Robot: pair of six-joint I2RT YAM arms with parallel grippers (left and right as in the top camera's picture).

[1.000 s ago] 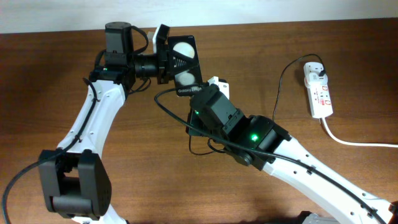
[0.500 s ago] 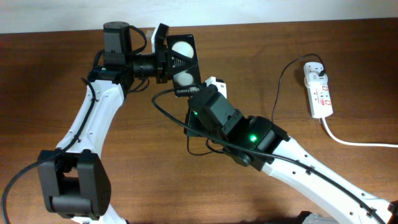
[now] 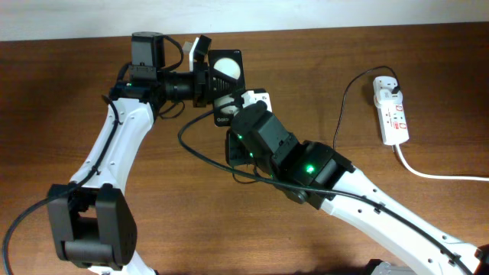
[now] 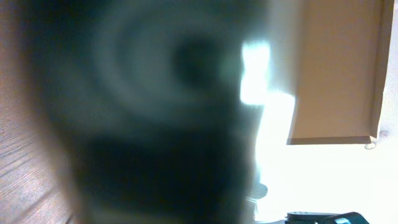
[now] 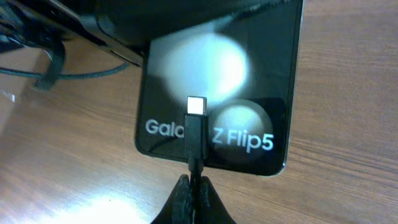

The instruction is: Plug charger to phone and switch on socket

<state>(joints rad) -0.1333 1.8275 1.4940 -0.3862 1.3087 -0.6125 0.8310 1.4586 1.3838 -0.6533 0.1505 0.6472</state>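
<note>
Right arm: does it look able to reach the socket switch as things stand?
Probably not yet. The right tool is shut on the charger at the phone; nothing visible blocks the way to the socket.

The overhead camera looked down from well above the table [image 3: 69, 92], taking in both arms and the socket [image 3: 393, 114] near the right edge, with a pale strip of wall along the top. The right wrist camera sat close behind the right gripper [image 5: 190, 193] and faced along the charger [image 5: 195, 137] onto the phone [image 5: 249, 56] — the one thing it clearly shared with the overhead view, where it lay near top centre. The left wrist camera was so near something dark that much of the view blurred — wood grain showed at lower left and a tan surface at upper right.
</note>
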